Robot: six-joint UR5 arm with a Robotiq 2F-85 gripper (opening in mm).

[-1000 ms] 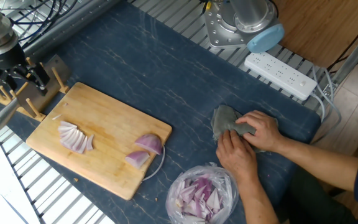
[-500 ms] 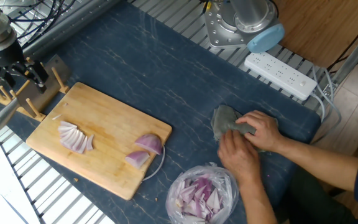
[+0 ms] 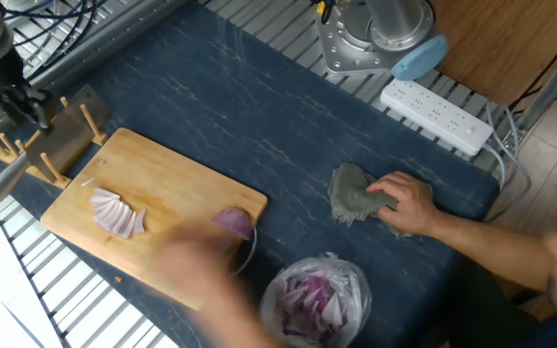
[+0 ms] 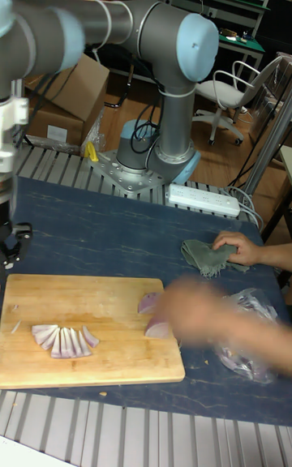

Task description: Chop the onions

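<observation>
Onions sit on the board in two lots: a fan of slices toward its left end, laid down neatly as finished cuts, and two uncut wedges near the right edge, plainly waiting their turn. A person's hand sweeps in over those wedges, so blurred I can't say whether it grips anything; my guess is it's reaching to reposition a piece. The other hand rests flat on a grey cloth well off the board, probably keeping it handy for wiping. A clear bag of chopped bits lies just off the board's right corner, out of the work zone.

Gripper hangs off the board's far left end, close to the wooden rack, with the arm stretched across high from its base. That looks like a stand-off pose, leaving the board free for the person. Fingers are too dark and small to read; wide or narrow, I cannot tell.
</observation>
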